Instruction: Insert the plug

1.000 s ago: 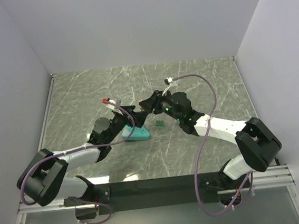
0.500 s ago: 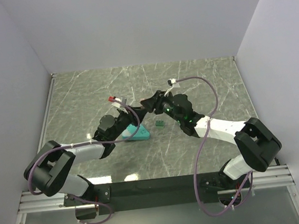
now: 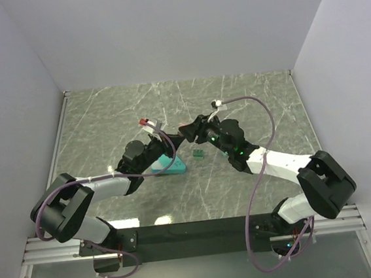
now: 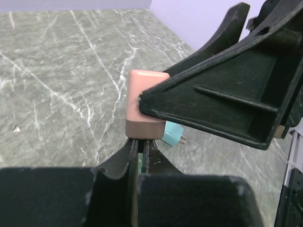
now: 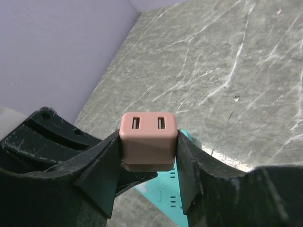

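Right gripper (image 5: 147, 158): clamped on the pink plug block (image 4: 147, 101) and holding it off the table (image 3: 247, 100). The two slots face its own camera.

Left gripper (image 4: 138, 146): jaws together, tips right at the block's underside, at 6 o'clock of it in the left wrist view. You cannot tell whether anything is pinched.

Teal plug (image 3: 170, 166): lying on the table at 4 o'clock of the block in the top view, seemingly ungripped. By my reading, the pink block is the one to insert.
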Robot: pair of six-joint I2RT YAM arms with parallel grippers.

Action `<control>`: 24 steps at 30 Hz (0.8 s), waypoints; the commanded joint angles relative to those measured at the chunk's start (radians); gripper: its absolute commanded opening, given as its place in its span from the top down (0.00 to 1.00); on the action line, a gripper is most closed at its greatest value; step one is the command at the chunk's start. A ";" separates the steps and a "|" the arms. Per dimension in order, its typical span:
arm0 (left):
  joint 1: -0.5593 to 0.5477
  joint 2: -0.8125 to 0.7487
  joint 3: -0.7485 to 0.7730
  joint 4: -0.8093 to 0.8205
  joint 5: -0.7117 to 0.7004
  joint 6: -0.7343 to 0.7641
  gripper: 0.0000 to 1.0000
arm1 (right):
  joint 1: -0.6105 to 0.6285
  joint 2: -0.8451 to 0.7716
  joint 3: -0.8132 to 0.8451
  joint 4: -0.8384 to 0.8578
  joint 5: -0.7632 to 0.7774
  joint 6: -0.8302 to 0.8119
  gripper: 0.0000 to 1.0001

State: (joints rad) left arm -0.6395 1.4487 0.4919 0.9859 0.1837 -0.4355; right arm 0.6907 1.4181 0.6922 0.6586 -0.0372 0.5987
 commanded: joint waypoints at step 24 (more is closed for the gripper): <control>0.139 -0.126 0.066 -0.260 0.813 0.305 1.00 | -0.214 -0.211 -0.074 -0.073 -0.911 -0.590 0.28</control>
State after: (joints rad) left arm -0.4980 1.3701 0.5392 0.7231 0.8429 -0.1890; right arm 0.4816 1.2041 0.5655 0.6430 -0.8707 0.0910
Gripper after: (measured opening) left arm 0.033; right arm 0.723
